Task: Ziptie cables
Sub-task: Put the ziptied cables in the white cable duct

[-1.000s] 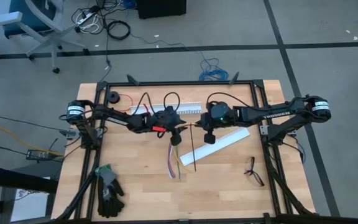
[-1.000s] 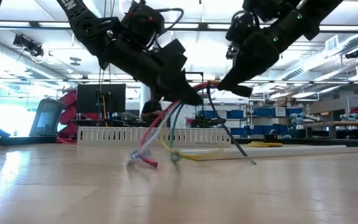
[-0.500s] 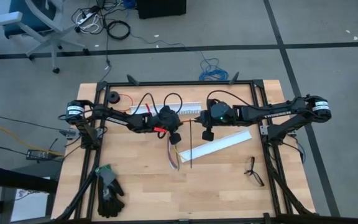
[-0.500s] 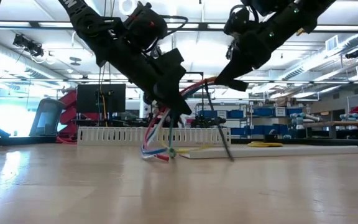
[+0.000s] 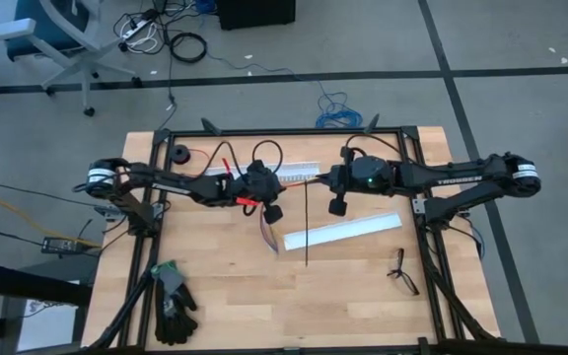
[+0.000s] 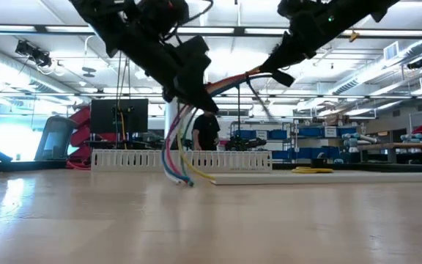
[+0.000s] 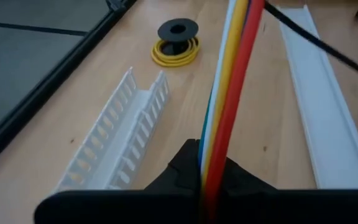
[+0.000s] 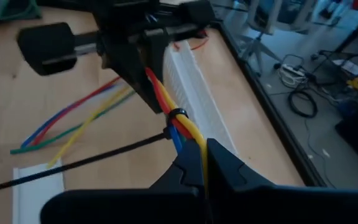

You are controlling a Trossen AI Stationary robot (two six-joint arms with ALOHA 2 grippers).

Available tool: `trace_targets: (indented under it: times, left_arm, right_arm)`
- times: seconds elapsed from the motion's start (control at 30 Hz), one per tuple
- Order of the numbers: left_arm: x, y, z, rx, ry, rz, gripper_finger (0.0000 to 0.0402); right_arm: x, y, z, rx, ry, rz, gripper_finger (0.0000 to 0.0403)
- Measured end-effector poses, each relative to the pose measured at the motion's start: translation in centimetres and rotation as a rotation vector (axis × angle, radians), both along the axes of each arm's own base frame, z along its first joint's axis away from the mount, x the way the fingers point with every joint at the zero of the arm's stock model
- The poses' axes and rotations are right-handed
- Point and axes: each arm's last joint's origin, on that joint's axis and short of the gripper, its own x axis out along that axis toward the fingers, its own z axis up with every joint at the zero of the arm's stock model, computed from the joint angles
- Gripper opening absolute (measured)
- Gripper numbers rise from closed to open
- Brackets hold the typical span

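The cables (image 5: 301, 180) are a bundle of red, orange, yellow, green and blue wires stretched in the air between my two grippers. Their loose tails (image 6: 179, 158) hang down below my left gripper (image 5: 276, 187). My right gripper (image 5: 325, 183) is shut on the bundle's other end. The ziptie (image 8: 178, 116) is looped around the bundle between the two grippers. Its long black tail (image 5: 307, 232) hangs down over the white flat channel. Both grippers are shut on the cables, high above the table's far middle. My left gripper pinches the bundle between its two fingers (image 7: 213, 177), fingers across the wires. The bundle runs on from them (image 7: 238, 68) toward the right gripper, lifted clear, and the tails hang slack below. My right gripper pinches the bundle's end (image 8: 197, 144) between its fingers, just beyond the ziptie loop, coming from the table's right. The wires are held clear of the table and run straight to the left gripper (image 8: 135, 53).
A white slotted channel (image 5: 294, 170) lies near the far edge and a flat white channel (image 5: 343, 230) lies under the ziptie tail. A wire spool (image 7: 178, 42) sits at the far left. Black gloves (image 5: 171, 301) and a small black forked object (image 5: 400, 271) lie near the front.
Both grippers have risen and moved toward the table's far edge, drawing apart. The bundle between them is now straighter and longer. The coloured tails have been dragged off the table toward the far side and now hang more upright. The ziptie's free end has lifted.
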Motion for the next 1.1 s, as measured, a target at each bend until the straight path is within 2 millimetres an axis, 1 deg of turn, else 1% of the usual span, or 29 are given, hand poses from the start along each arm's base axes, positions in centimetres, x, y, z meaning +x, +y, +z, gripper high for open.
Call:
trace_targets:
  times: [0.13,0.57,0.77,0.87,1.1]
  left_arm:
    - [-0.3,0.0,0.2,0.016,0.028,-0.006,0.0011]
    - [-0.7,0.1,-0.3,0.013,0.087,0.005,0.0016]
    - [-0.9,-0.1,0.1,0.012,0.078,0.002,0.0017]
    - [-1.0,-0.1,0.5,0.013,0.069,0.002,0.0017]
    - [-1.1,-0.1,0.6,0.012,0.071,0.002,0.0017]
  right_arm:
    - [-0.5,0.0,0.5,-0.010,-0.014,-0.018,0.0002]
    - [-1.4,0.5,1.6,-0.052,-0.057,-0.060,0.0001]
    - [-2.0,1.0,2.3,-0.075,-0.084,-0.072,0.0001]
    - [-2.2,1.1,2.5,-0.093,-0.092,-0.104,0.0001]
    - [-2.3,1.6,2.6,-0.136,-0.095,-0.174,0.0001]
